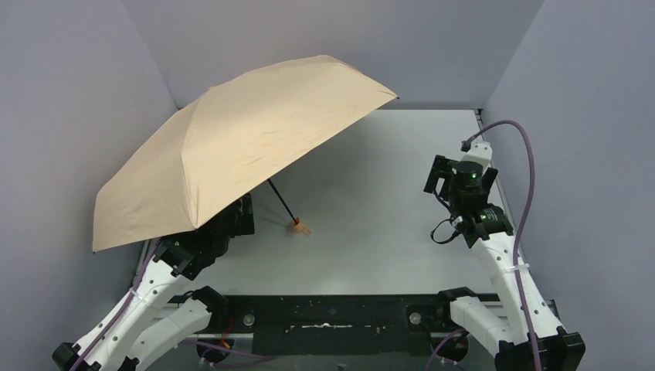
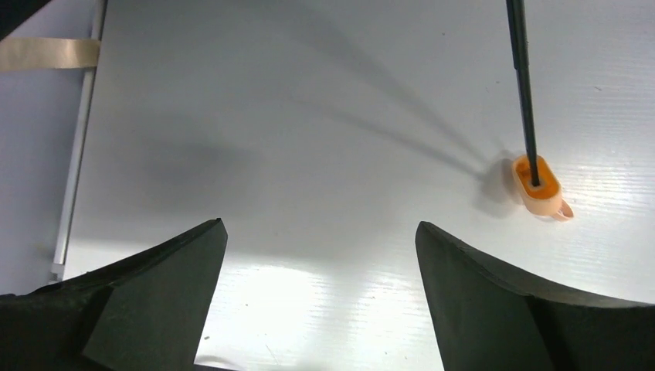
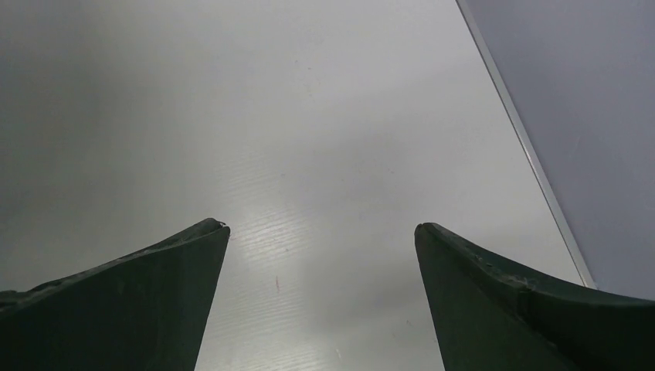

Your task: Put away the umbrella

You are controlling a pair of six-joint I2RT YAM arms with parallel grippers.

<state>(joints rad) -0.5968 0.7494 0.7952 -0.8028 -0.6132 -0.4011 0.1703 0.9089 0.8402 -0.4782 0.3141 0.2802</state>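
Umbrella [image 1: 232,147] standing open over the left half of the table [image 1: 386,247], tan canopy leaning left and covering much of the left arm, thin black shaft [image 2: 524,85] slanting down to the small handle [image 2: 537,185], which is resting on the surface. Left gripper [image 2: 320,232] hovering with fingers spread wide, gripping nothing, handle lying ahead to its right, apart. Right gripper [image 3: 320,228] hanging well apart on the right side, fingers likewise spread wide, holding nothing.

The umbrella [image 1: 232,147] is covered in matt tan cloth, faintly creased. Its shaft [image 2: 525,93] is finished in smooth black, and its handle [image 2: 538,185] is moulded in glossy plastic. The table [image 2: 309,139] is surfaced in semi-gloss white sheet (finely ribbed).
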